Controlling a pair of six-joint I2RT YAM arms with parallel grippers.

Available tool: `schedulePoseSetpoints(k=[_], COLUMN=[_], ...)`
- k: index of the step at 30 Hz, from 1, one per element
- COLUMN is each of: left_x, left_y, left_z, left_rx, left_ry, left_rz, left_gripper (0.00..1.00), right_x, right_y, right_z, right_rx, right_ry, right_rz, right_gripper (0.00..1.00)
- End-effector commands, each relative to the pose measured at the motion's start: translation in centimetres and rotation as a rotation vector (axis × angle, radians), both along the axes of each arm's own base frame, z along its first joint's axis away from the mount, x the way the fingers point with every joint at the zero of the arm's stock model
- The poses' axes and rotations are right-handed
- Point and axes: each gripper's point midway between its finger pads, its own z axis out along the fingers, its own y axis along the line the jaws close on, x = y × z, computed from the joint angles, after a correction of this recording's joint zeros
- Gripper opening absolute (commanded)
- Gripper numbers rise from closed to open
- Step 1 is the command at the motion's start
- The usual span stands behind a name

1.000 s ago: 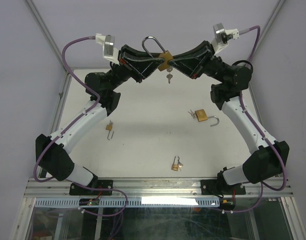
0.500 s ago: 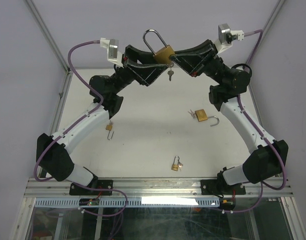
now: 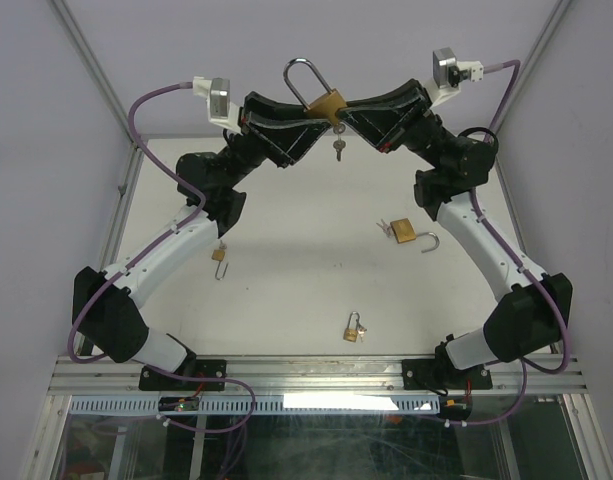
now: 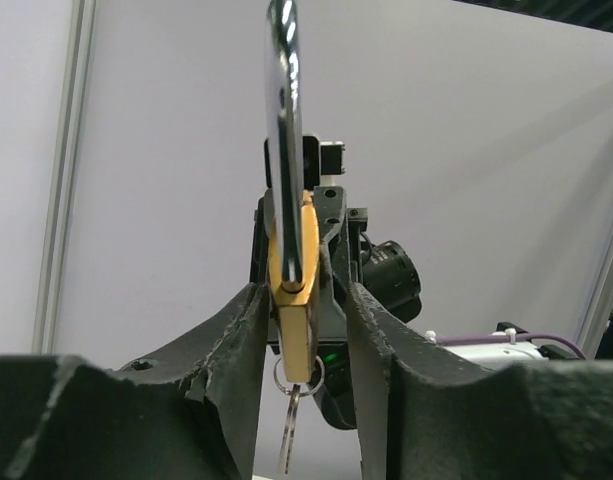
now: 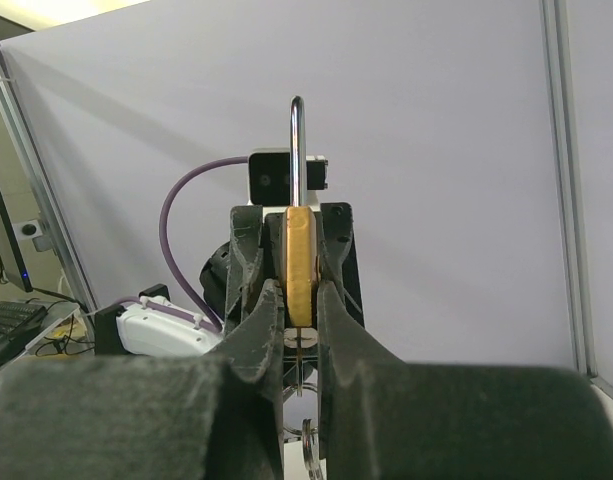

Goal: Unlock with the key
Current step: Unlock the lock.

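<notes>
A brass padlock [image 3: 326, 105] with a closed steel shackle [image 3: 302, 78] is held high above the table between both raised arms. My right gripper [image 3: 346, 116] is shut on its body [image 5: 300, 255]; both pads press its flat faces. My left gripper [image 3: 308, 122] comes from the other side and stands open around the padlock [image 4: 294, 290]: the body lies against the left finger [image 4: 248, 330], with a gap to the right one. A key [image 3: 338, 152] hangs on a ring under the lock [image 4: 289, 425]. A key head [image 5: 299, 338] sits at the lock's underside.
On the white table [image 3: 286, 250] lie three more padlocks: one with an open shackle and keys [image 3: 406, 234] at the right, a small one [image 3: 218, 256] at the left, and one with keys [image 3: 353, 330] near the front. Metal frame rails border the table.
My left gripper let go of the padlock, opened wide, then narrowed a little around it. The right gripper kept its hold, and the lock rose slightly.
</notes>
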Motion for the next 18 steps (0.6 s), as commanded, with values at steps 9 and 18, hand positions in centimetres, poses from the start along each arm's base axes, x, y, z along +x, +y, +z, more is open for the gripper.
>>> schedulePoseSetpoints(k=[9,18], left_x=[-2.1,-3.0], left_y=[1.1,2.3], left_z=[3.5,5.9], left_rx=[-0.089,-0.149], left_ry=[-0.076,-0.145], left_rz=[-0.023,0.005], left_gripper=[0.00,0.00], right_x=[-1.8,-1.7], right_y=[-1.0,-1.3], right_z=[2.6,0.8], right_rx=[0.069,0.073], right_ry=[-0.088,-0.049], right_rz=[-0.017,-0.039], right_gripper=[0.00,0.69])
